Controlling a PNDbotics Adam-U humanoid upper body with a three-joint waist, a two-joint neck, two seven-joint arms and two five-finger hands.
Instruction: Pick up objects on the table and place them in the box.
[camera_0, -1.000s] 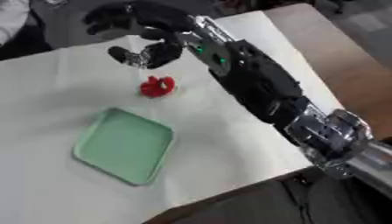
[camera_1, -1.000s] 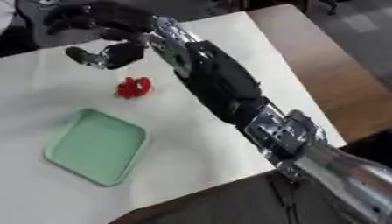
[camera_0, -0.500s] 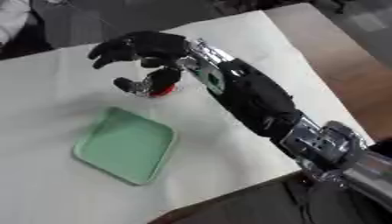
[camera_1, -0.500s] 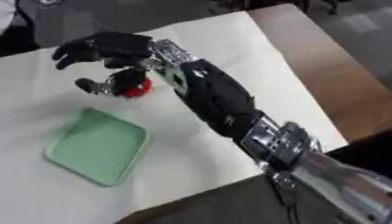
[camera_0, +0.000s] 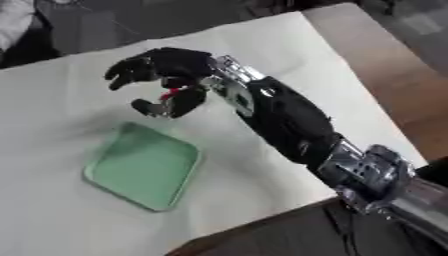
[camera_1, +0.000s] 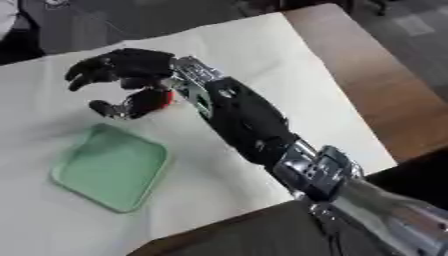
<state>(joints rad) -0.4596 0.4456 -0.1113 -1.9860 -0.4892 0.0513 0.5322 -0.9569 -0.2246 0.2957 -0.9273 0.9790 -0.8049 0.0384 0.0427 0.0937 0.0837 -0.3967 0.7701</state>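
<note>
Glossy black hand (camera_0: 166, 67); matt green tray (camera_0: 144, 167); white cloth-covered table (camera_0: 52, 220).

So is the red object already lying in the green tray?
No: the red object is beside the right hand, just past the far edge of the green tray, which holds nothing.

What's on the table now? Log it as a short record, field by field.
surface: white table
container: green tray, nothing in it
object: small red thing, behind the right hand's thumb, beyond the tray
right hand: over the red thing, fingers curled, contact not clear
left hand: not in view
progress: red thing not yet in tray
</note>
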